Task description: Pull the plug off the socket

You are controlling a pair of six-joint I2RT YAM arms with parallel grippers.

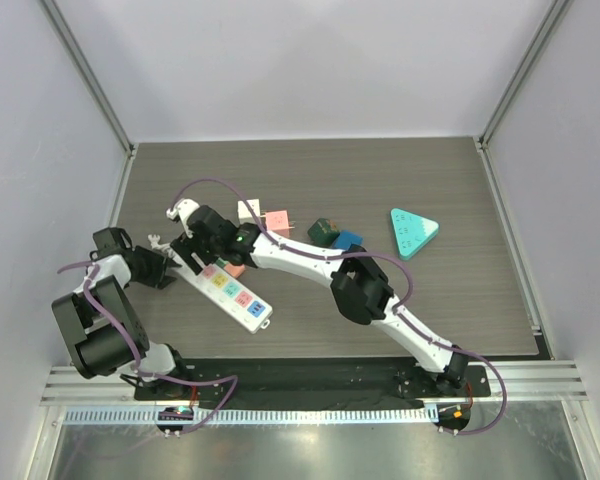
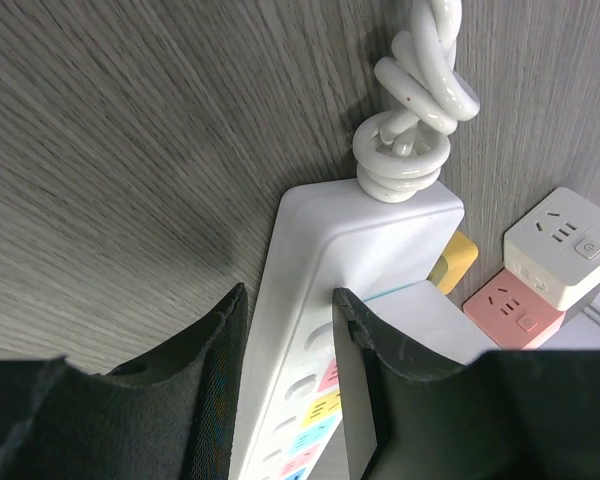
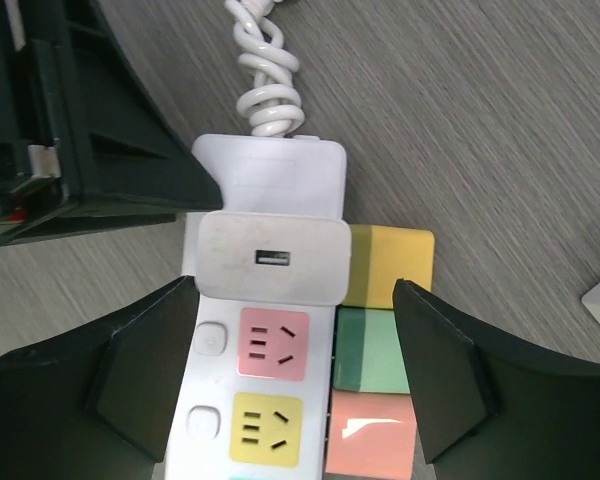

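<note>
One white strip (image 1: 235, 290) lies on the table (image 1: 460, 300), and one white plug (image 3: 272, 258) sits in it near the cord end. The left gripper (image 2: 288, 300) is part open at the strip's edge at that end. The right gripper (image 3: 295, 290) is open around the plug, both fingers apart from it. Three coloured blocks (image 3: 370, 350) touch the strip.

A robotics lab test cell: plain grey panels (image 1: 310, 60) in aluminium framing (image 1: 92, 80) enclose a dark wood-grain counter (image 1: 460, 300).

Left arm (image 1: 100, 320), right arm (image 1: 300, 258): white links, black joints, purple cables (image 1: 220, 182); tool fingers (image 3: 145, 380) black, perhaps rubbery
</note>
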